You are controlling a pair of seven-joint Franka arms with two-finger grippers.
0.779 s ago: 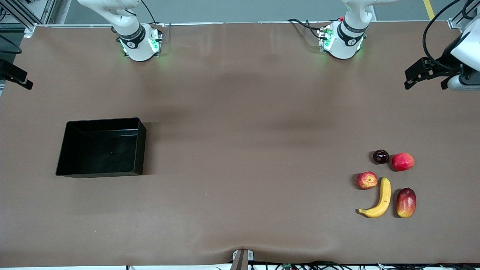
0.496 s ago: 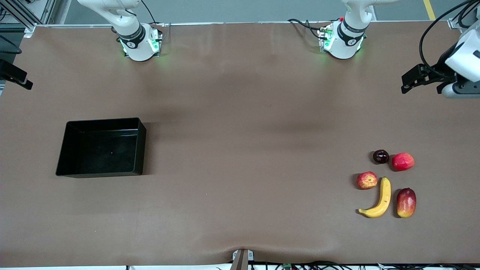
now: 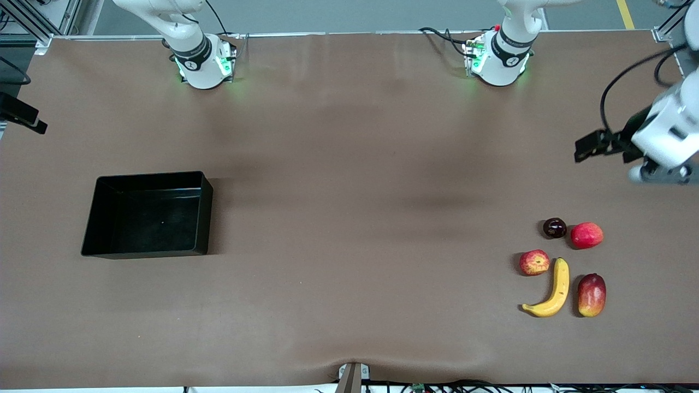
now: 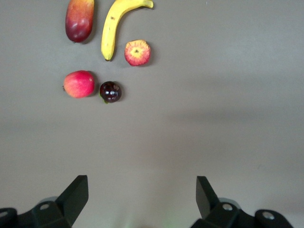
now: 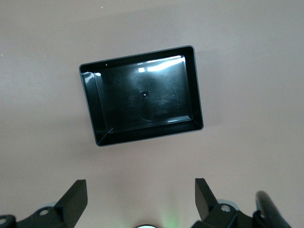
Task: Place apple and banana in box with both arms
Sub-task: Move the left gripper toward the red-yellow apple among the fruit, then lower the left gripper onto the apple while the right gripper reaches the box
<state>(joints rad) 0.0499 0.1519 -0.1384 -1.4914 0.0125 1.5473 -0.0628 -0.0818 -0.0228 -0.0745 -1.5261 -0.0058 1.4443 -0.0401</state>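
A: The left end effector (image 3: 587,148) is hanging released over bare table (image 3: 349,218) at the right edge of the frame; the right end effector (image 5: 137,199), also released, is waiting above the empty box (image 3: 147,214), middle left.

B: The risk, I think, is crowding: the apple (image 3: 534,262) is lying just beside the banana (image 3: 551,295), lower right, so wide fingers might be nudging the dark fruit (image 3: 554,227) or mango-like fruit (image 3: 591,295).

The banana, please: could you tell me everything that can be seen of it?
The banana is one curved yellow fruit, smooth-skinned, with darker tips and faint brown marks, the longest of the group. It lies flat on the brown table toward the left arm's end, between the apple and the mango-like fruit. Nothing visibly touches it except the table.
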